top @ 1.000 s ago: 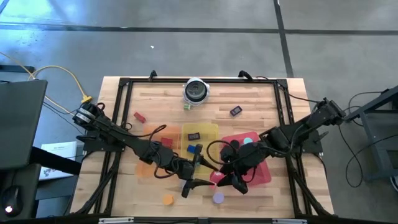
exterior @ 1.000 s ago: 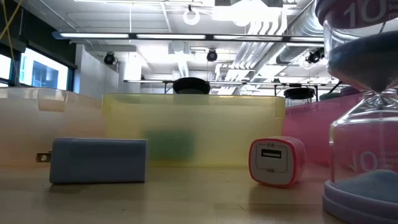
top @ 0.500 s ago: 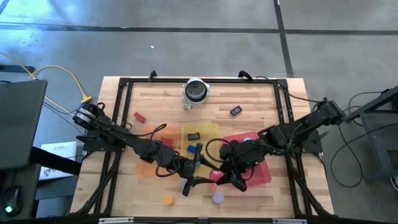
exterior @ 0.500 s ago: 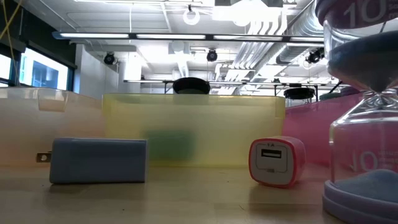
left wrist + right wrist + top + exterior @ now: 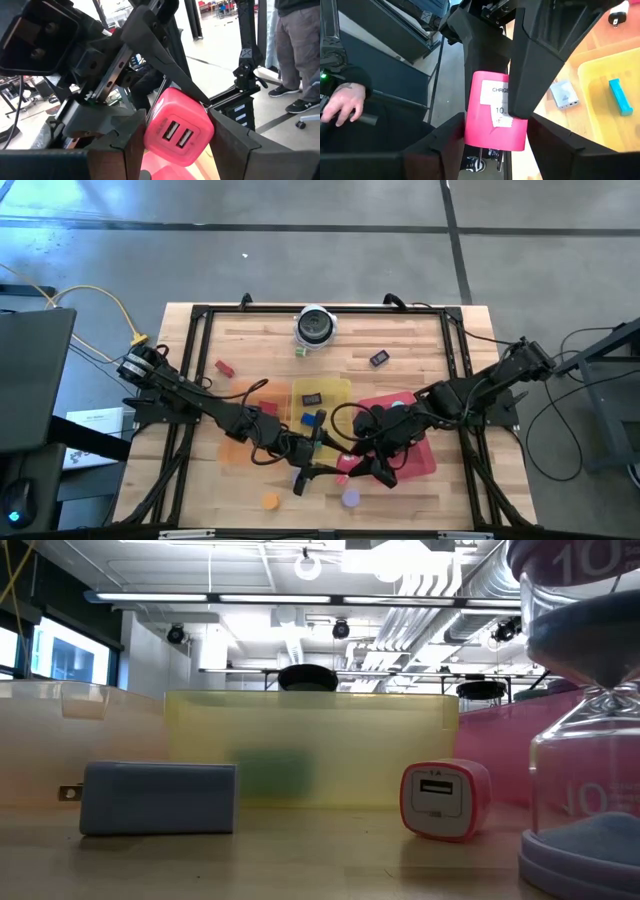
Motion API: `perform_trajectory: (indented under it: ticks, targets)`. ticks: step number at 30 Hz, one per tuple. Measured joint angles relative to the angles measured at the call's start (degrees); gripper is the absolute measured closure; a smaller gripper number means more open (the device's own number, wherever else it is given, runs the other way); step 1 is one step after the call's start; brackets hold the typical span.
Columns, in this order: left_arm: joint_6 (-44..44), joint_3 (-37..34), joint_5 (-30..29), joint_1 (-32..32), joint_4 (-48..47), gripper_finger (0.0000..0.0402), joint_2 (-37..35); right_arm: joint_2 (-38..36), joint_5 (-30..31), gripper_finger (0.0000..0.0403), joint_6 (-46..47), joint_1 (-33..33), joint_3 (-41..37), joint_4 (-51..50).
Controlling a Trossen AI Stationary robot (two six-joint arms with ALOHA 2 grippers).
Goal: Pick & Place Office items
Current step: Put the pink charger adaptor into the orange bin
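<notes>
Wooden table [image 5: 420, 345] under black frame [image 5: 200, 330]; grey floor [image 5: 300, 260], bright ceiling lights [image 5: 180, 597].

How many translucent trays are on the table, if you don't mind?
3, side by side in the high view: the orange tray on the left, the yellow tray in the middle, the red tray on the right. None seems hidden.

Near the table's [image 5: 440, 350] front edge, between both grippers: a dual-port USB charger [image 5: 179, 131], left gripper [image 5: 318, 472] on one side, right gripper [image 5: 362, 470] on the other. Three trays side by side mid-table: left tray [image 5: 244, 402], middle tray [image 5: 335, 392], right tray [image 5: 425, 460]. Behind them, by the far edge, a round object [image 5: 315, 326]. In front, a disc [image 5: 270, 501] left of another disc [image 5: 351, 498].
</notes>
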Motion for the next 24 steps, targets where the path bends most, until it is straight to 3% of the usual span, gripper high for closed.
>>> perform_trajectory:
  ticks: [13, 24]
  targets:
    - [0.1, 0.0, -2.5, -1.1, -0.6, 0.0227, 0.0, -0.4, 0.5, 0.02, -3.9, 0.0, 0.0, -2.7]
    - [-1.7, 0.0, -2.5, -2.1, 0.1, 0.0227, 0.0, -5.9, 6.7, 0.02, -3.1, 0.5, 0.0, -7.7]
